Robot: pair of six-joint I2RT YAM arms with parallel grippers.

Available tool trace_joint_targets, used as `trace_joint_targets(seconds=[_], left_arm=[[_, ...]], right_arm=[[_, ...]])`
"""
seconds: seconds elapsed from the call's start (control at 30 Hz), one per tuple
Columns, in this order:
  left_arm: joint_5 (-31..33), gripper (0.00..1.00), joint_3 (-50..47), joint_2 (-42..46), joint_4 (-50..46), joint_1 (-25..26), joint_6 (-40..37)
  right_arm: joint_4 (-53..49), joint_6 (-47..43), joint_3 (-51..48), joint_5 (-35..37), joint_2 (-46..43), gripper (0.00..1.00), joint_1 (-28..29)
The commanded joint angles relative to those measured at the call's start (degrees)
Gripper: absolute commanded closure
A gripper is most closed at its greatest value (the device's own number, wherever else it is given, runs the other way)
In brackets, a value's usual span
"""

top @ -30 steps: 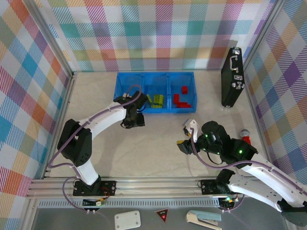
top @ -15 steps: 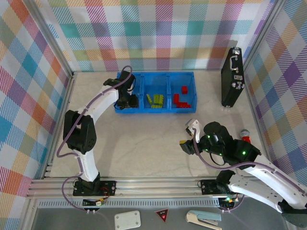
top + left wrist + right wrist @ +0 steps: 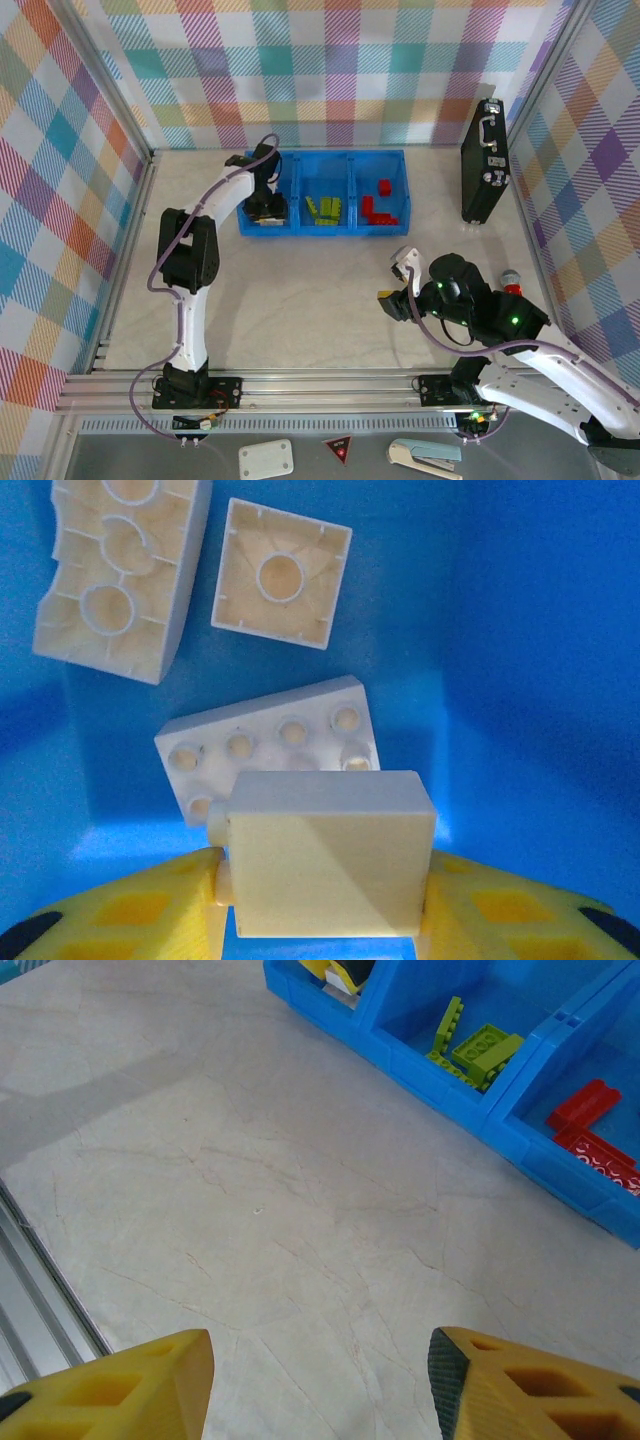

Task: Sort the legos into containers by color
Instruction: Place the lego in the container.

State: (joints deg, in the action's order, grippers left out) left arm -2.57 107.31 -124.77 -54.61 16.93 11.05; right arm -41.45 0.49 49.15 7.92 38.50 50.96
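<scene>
Placement of a cream brick is the step in hand. The left gripper is reaching down into the left compartment of the blue bin, and its yellow fingers are pinching the brick by its two short sides, set about half open and clearly holding it. The brick is hanging just above three other cream bricks lying on the compartment floor: a studded plate right under it, and two overturned pieces farther off.

The green bricks are lying in the middle compartment and the red bricks in the right one, so the sorting is probably far along.

The right gripper is hovering over bare tabletop, well apart from the bin — its fingers are standing wide with nothing between them.

The next move is likely calling for little: spreading the left fingers so the brick is dropping onto the pile — then lifting straight up, since the compartment walls are standing close on either side.
</scene>
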Motion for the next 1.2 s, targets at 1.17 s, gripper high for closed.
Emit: trace_joint_targets(seconds=[1.17], left_arm=[[12.8, 0.17, -35.3, 39.6, 15.5, -2.8, 4.2]], right_arm=[[21.8, 0.6, -8.0, 28.9, 8.9, 0.01, -5.3]])
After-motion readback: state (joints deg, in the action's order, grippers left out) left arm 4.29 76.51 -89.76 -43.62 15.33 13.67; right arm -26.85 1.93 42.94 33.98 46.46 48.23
